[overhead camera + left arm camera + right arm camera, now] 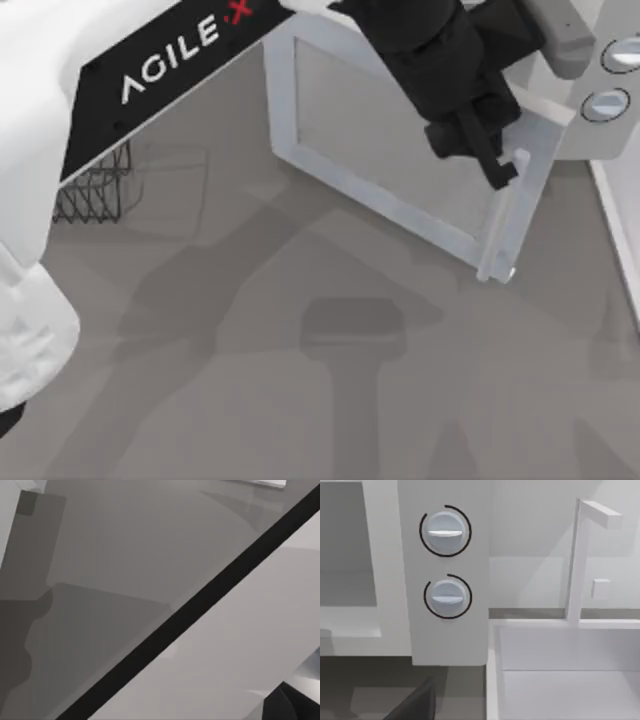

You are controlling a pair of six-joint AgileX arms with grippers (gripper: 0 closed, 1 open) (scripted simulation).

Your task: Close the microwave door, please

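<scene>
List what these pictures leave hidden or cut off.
- Top view: the large white box-shaped microwave runs off the frame edge, and the left end effector covers part of the flat white windowed door.
- Top view: a dark wire rack sits half under the left arm.
- Left wrist view: surfaces too close to identify.

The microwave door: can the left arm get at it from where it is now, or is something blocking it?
Probably yes. In the top view the left gripper already sits over the microwave door, right by the handle, with nothing between them. The door is swung open, and the wire rack stands well off to the left.
</scene>
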